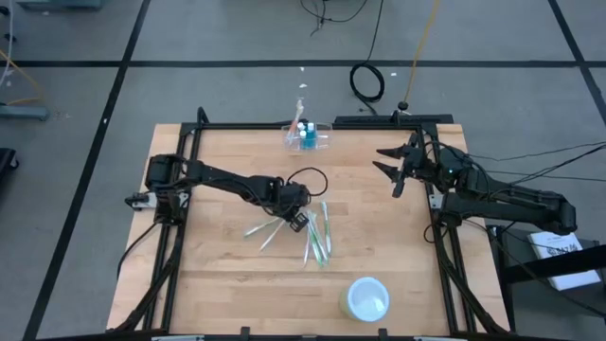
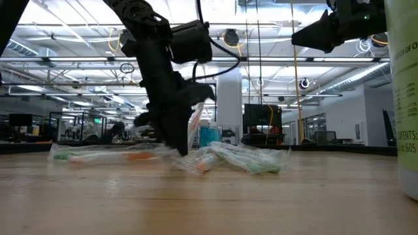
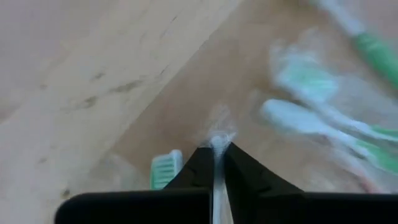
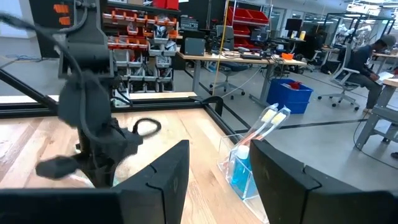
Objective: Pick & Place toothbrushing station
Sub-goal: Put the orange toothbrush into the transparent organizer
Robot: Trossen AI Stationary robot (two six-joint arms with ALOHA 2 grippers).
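Observation:
The clear plastic holder (image 1: 310,138) stands at the table's far edge, middle, with toothbrushes and a blue item upright in it; it also shows in the right wrist view (image 4: 245,167). Several plastic-wrapped toothbrushes (image 1: 317,239) lie loose on the table's middle. My left gripper (image 1: 297,220) is down among them, shut on one wrapped toothbrush (image 3: 217,147). My right gripper (image 1: 393,172) hangs open and empty above the table's far right, right of the holder. My left gripper pinches a thin white part of a wrapped toothbrush (image 3: 217,144) between its two fingertips. The fingers come from above, pointing down, with their tips (image 2: 177,149) at the table top. Which part of the brush this is, I cannot tell.
A pale round tub with a white lid (image 1: 367,298) stands near the table's front edge, right of middle, and looms at the low view's right (image 2: 405,98). A black metal frame (image 1: 180,284) runs along the table's sides. A black cable loops (image 1: 308,178) by the left gripper.

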